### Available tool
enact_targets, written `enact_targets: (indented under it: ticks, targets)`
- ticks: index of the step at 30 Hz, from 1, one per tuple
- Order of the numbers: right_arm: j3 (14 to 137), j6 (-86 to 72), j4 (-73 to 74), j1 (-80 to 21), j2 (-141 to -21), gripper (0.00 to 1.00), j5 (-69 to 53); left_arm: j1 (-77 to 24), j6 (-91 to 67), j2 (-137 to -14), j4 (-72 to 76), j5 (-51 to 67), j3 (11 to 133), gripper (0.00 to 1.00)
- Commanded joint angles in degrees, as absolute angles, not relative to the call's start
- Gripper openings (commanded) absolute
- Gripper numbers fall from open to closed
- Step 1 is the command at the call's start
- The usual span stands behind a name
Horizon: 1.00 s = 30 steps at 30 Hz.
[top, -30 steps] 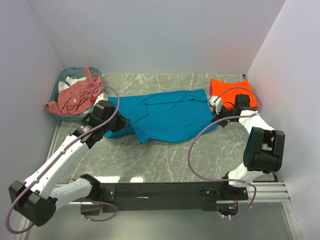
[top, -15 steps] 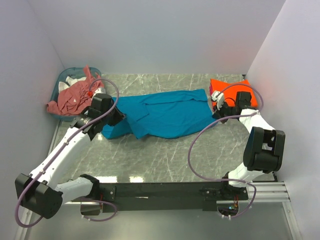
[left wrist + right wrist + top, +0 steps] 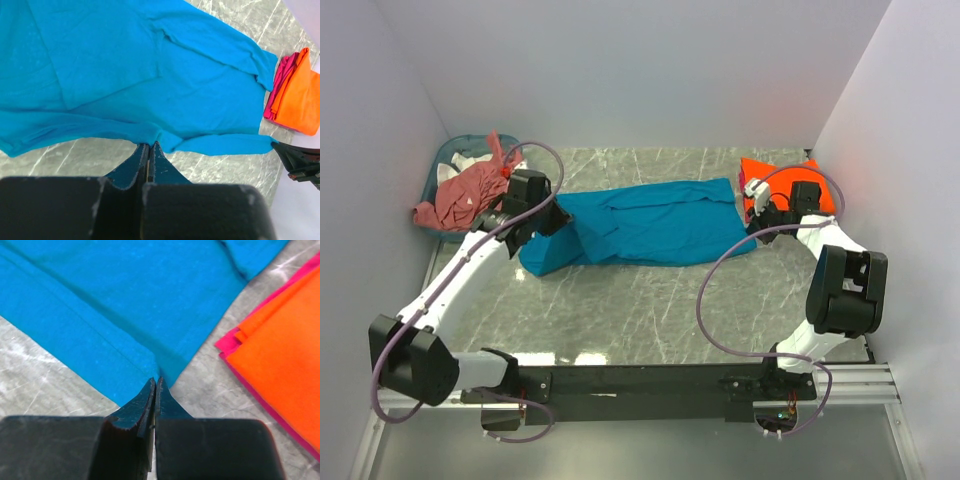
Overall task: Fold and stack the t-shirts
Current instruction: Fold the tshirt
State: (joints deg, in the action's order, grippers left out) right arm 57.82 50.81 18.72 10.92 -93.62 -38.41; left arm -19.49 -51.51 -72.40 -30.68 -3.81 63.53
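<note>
The teal-blue t-shirt [image 3: 640, 225] lies stretched across the middle of the marble table, long side left to right. My left gripper [image 3: 552, 222] is shut on its near edge, left of the middle; the left wrist view shows the cloth [image 3: 135, 75] pinched at the fingertips [image 3: 149, 145]. My right gripper [image 3: 756, 222] is shut on its right edge, seen in the right wrist view [image 3: 155, 380] with the cloth [image 3: 125, 300] above. The folded orange t-shirt [image 3: 782, 183] lies at the back right over a pink layer [image 3: 227, 346]. The salmon-pink t-shirt [image 3: 465, 192] is heaped in the basket.
A teal plastic basket [image 3: 442, 165] stands at the back left against the wall. White walls enclose the table on the left, back and right. The black arm-base rail [image 3: 650, 385] runs along the near edge.
My left gripper has moved back with the shirt's near-left part, drawing the lower flap up; the shirt now lies narrower. My right gripper has shifted slightly back.
</note>
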Motion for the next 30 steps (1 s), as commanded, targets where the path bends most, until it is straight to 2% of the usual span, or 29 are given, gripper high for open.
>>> enact_targets:
  ticks: [1, 14, 30]
  targets:
    - [59.94, 48.61, 14.77, 11.43, -94.31, 0.00, -36.92, -18.90, -49.40, -73.91, -27.69, -2.90, 67.67, 0.00]
    - [59.42, 44.74, 11.16, 11.43, -95.45, 0.00, -35.33, -16.79, -48.34, -81.12, -26.19, -2.20, 71.45, 0.00]
    - [59.85, 42.45, 9.40, 11.43, -96.59, 0.00, -34.36, -13.71, -47.55, -82.79, -26.81, -2.20, 72.68, 0.00]
